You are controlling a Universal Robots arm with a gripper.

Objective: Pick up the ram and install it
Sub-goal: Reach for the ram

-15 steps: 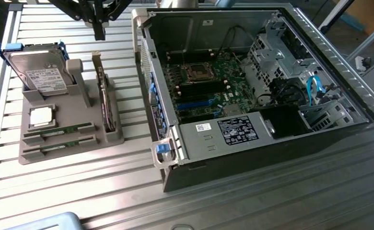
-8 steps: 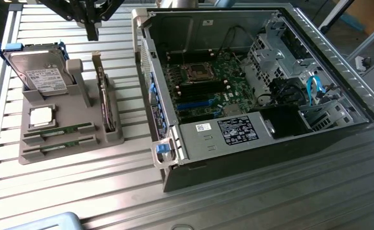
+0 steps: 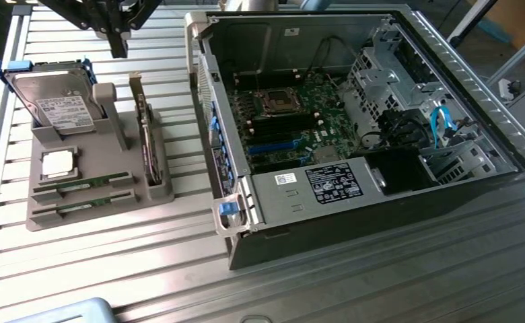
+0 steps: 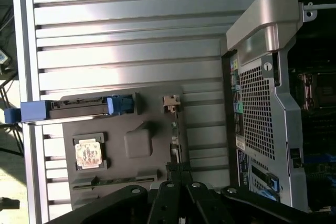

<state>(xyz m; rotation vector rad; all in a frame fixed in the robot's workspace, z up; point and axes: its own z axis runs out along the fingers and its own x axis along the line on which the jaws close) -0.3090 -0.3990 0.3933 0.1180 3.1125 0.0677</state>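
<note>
**Pick not begun: the gripper [image 3: 119, 50] hangs shut and empty, high over the drive end of the holder [image 3: 101, 158], well apart from the ram [image 3: 90, 182].**

You're at the approach step, by my read: the fingers are pressed together with nothing between them. The ram sits in a slot at the holder's end opposite the drive [image 3: 56, 104]. Its twin [image 3: 92, 203] is in the next slot just beside it, closer to that end edge, and both are seated. What you see of the ram is a long, narrow green strip with small dark chips. I'd say a grasp calls for parted jaws squared across that thin board and a straight drop, clear of the twin and the cpu [image 3: 58, 163] nearby. The case [image 3: 478, 94] lies open along the holder's other side on the table [image 3: 334, 289].
</note>
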